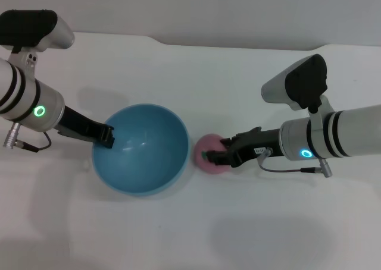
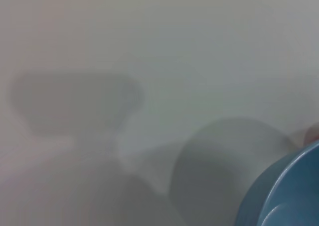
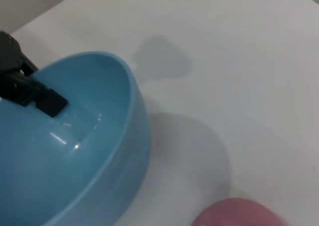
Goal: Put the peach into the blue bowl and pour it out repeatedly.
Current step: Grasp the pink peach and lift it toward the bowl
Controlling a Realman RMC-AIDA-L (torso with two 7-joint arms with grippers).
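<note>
The left gripper (image 1: 107,135) pinches the blue bowl's (image 1: 143,163) rim; beside the bowl, the right gripper's (image 1: 215,156) jaws are part open at the peach (image 1: 205,146).

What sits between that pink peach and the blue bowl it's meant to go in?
Nothing visible. The peach lies on the white table beside the blue bowl, with the right gripper at it. The left gripper is at the bowl's left rim.
</note>
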